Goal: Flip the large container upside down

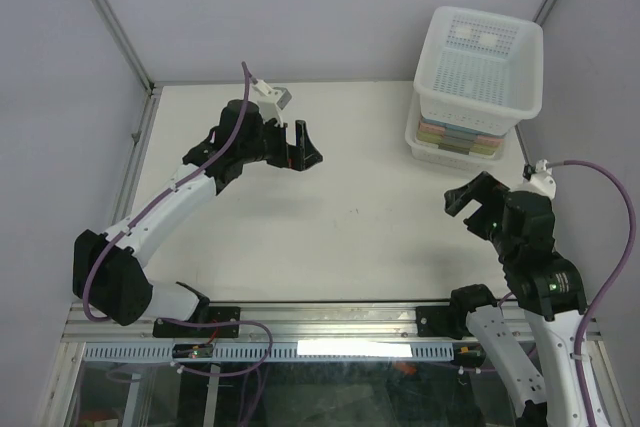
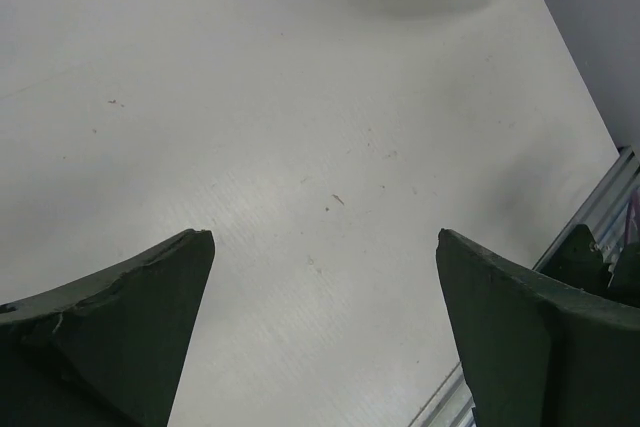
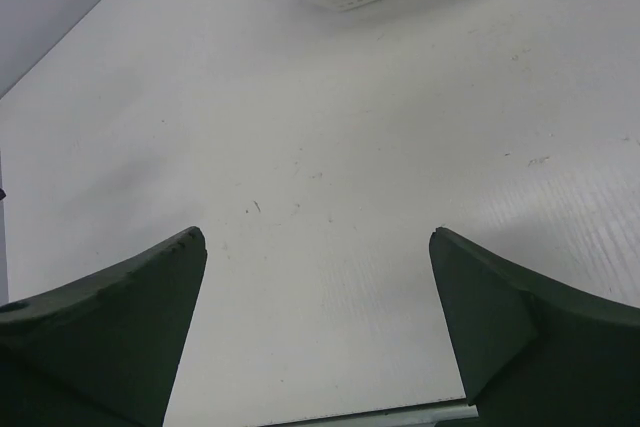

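Waiting stage, nothing grasped. The large container (image 1: 480, 65) sits at the far right corner of the table (image 1: 330, 232), stacked on a smaller tub (image 1: 428, 145) that holds coloured flat items (image 1: 462, 135). Whether its grid base faces up or down cannot be told from the top view.

The left gripper (image 1: 302, 150) hangs over bare table left of centre, jaws spread wide and holding nothing. The right gripper (image 1: 468, 209) is nearer, just in front of the stack but not touching it, also spread and empty. Both wrist views show only bare table between the fingers.

Judged step: approach, assuming the flip is not yet done. Next move likely calls for the right arm to reach forward to the container's near rim, pinch it, and lift it off the lower tub before rotating. A two-arm hold may help, since it is wide.
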